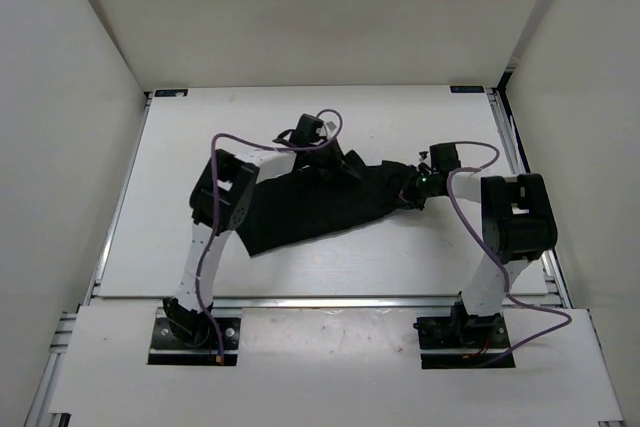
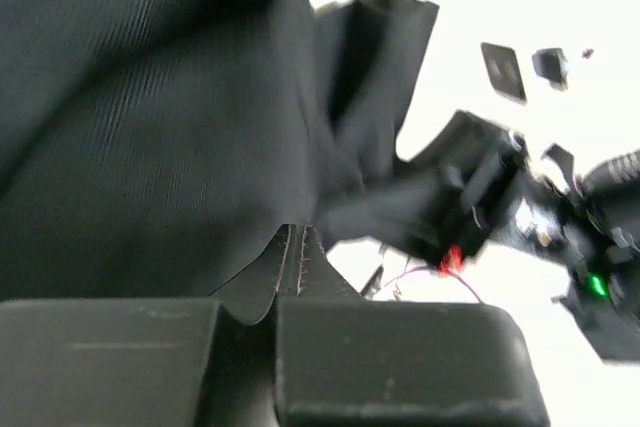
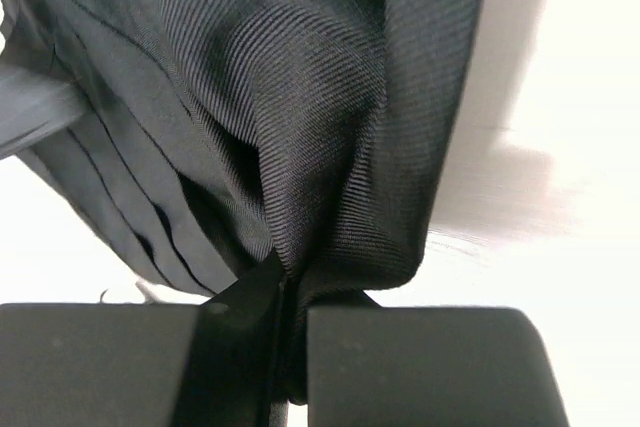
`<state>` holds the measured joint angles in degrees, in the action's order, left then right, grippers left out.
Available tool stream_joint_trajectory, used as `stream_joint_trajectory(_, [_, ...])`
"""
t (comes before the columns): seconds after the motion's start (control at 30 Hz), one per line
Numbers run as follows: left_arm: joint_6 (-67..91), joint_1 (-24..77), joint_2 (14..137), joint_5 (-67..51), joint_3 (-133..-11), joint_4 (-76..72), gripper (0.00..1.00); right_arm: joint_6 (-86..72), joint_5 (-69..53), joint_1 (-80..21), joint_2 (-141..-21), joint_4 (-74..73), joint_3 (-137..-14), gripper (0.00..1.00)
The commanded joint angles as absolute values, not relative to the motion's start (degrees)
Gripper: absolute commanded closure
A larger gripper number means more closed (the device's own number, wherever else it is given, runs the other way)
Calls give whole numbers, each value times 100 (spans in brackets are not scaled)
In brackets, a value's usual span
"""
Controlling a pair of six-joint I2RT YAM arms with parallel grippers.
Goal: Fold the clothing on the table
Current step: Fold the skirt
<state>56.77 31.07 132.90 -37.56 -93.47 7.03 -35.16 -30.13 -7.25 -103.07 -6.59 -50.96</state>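
The left tool [image 2: 262, 299] is shut above the black pleated fabric garment [image 1: 310, 209], with nothing in its grip. The right tool [image 3: 288, 297] is clamped on a bunched fold of the same garment. Just beyond each tool the cloth rises in loose, crumpled drapes. Between the two tools it runs as an uneven band, its bulk lying on the flat white counter [image 1: 400, 117]. No neat fold shows. The task looks barely begun: only the right end is gripped, while laying over and flattening remain.
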Motion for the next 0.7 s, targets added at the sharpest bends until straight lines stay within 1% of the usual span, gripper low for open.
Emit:
stream_joint_trajectory(0.0, [5195, 2621, 11623, -3788, -8775, 941, 100, -3191, -2207, -607, -9985, -1211, -5458, 100])
stream_joint_trajectory(0.1, [5273, 2208, 10717, -3832, -7948, 853, 100, -3050, -2110, -554, -9967, -1432, -5809, 100])
stream_joint_trajectory(0.2, [5160, 2013, 9978, -3788, -7280, 975, 100, -2936, -1899, -597, -9888, -1669, -5959, 100])
stream_joint_trajectory(0.33, [5282, 2065, 9275, -3735, -6138, 854, 100, -2839, -1740, -721, -9721, -1845, -6100, 100])
stream_joint_trajectory(0.53, [5396, 2417, 8632, -3402, -5064, 923, 100, -2681, -1565, -923, -9615, -1977, -6213, 100])
stream_joint_trajectory(0.67, [5257, 2338, 8543, -3217, -4676, 1019, 100, -2628, -1547, -905, -9484, -2030, -6197, 100])
